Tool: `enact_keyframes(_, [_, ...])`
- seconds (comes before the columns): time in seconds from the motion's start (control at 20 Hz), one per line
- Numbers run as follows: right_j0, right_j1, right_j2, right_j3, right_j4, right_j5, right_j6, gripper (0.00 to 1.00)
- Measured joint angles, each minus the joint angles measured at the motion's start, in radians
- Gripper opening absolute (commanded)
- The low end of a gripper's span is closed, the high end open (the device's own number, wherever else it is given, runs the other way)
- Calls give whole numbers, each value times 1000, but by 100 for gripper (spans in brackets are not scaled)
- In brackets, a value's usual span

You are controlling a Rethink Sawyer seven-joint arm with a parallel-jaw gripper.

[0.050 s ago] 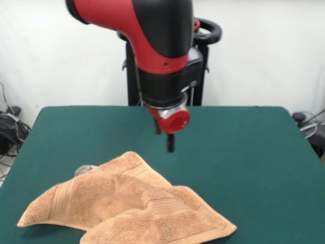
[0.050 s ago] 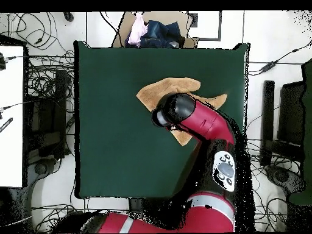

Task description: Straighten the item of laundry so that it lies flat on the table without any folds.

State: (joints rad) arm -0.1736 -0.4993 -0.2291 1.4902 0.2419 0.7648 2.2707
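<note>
Your gripper (image 1: pixel 170 144) hangs above the rumpled, folded towel (image 1: pixel 132 208), at its 12 o'clock. Its jaws are open.

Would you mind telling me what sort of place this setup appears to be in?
Probably a robotics lab. A green felt-topped table stands ringed by loose cables on a pale floor, with a red and black arm over a crumpled towel, and plain white walls behind.

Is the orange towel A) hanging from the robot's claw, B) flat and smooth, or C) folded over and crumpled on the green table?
C: the towel lies rumpled with layers folded over on the table, and the gripper hovers above it, apart.
</note>
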Motion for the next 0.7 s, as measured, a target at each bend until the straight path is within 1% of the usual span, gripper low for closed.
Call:
enact_keyframes(0.05, [-8,3,1,-19,-36,-3,-19,100])
enact_keyframes(0.3, [-45,4,12,-77,-136,-3,-91,100])
enact_keyframes(0.45, [-76,4,24,-107,-172,-5,-123,100])
enact_keyframes(0.7, [-110,4,42,-128,-206,-29,-131,100])
